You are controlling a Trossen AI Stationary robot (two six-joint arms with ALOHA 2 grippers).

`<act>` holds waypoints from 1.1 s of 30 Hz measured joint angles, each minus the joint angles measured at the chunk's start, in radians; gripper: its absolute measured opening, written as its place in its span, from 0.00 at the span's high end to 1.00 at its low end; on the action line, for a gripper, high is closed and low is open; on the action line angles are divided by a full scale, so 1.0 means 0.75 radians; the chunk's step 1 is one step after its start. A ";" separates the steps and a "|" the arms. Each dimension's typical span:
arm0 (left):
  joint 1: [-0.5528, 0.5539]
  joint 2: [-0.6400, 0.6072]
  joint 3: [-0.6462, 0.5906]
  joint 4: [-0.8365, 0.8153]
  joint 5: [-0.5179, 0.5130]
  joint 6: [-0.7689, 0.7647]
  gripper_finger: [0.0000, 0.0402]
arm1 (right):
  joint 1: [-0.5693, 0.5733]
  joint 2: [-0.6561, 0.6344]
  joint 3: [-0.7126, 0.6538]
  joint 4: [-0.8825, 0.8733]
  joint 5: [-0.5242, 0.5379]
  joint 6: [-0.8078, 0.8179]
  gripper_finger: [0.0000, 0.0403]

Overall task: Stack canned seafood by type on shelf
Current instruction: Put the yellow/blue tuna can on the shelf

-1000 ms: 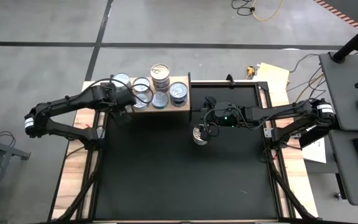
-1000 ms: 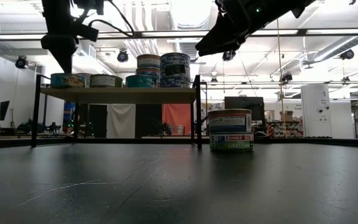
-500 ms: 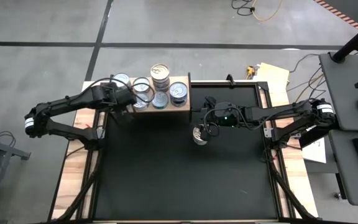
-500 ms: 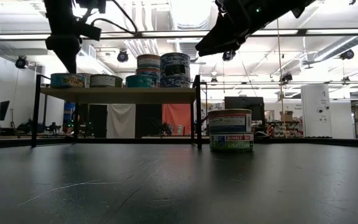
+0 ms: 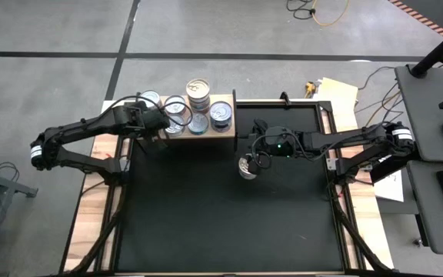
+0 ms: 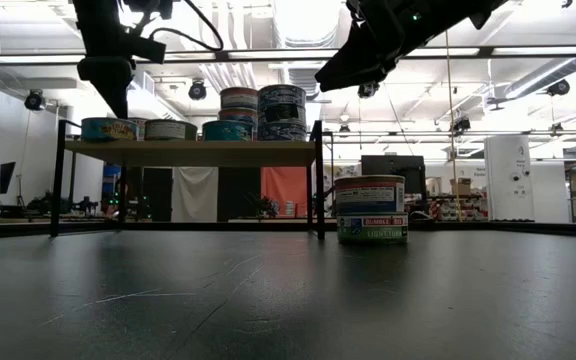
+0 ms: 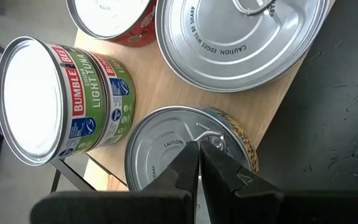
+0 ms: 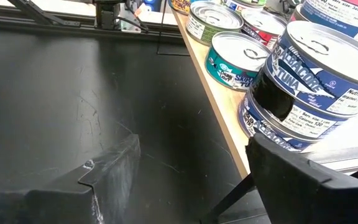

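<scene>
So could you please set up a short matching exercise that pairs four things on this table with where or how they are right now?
Things:
1. left gripper
2. right gripper
3. Bumble Bee can pair
4. dark blue tuna stack

States:
A. on the black table, off the shelf
B. fingers shut, above the shelf's left end
C. three cans high on the wooden shelf
D. fingers open, above the cans on the table

Pairs: 1-B, 2-D, 3-A, 4-C
</scene>
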 joint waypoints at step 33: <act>0.001 -0.003 -0.071 0.161 -0.005 0.116 1.00 | 0.000 0.000 0.000 0.001 0.001 0.010 0.30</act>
